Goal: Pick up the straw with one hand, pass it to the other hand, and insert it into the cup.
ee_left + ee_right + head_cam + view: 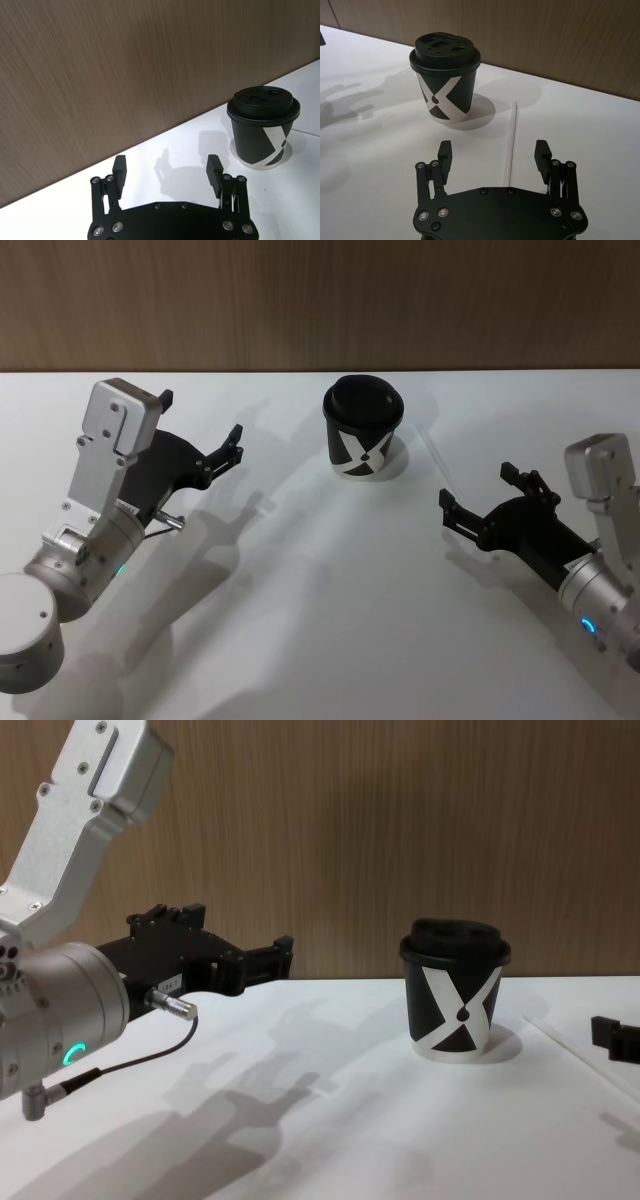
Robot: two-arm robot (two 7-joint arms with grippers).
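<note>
Right gripper [492,150] is hovering spread wide over the straw [511,135], likely lining up to grab it. It is lying flat on the counter [300,590] just right of the cup [445,75]. Left gripper [166,164] is hanging spread, left of the cup.

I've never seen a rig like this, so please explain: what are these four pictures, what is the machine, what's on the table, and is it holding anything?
This is a two-armed robot seen through its own cameras. One picture looks down from its head, one looks across the table from its chest, and two come from cameras on its wrists. The black claws are its grippers: the left gripper and the right gripper. Both are open and hold nothing. On the white table stands a black paper cup with a white X and a lid. A thin white straw lies flat beside the cup, on the robot's right, near the right gripper. Behind is a wooden wall.
</note>
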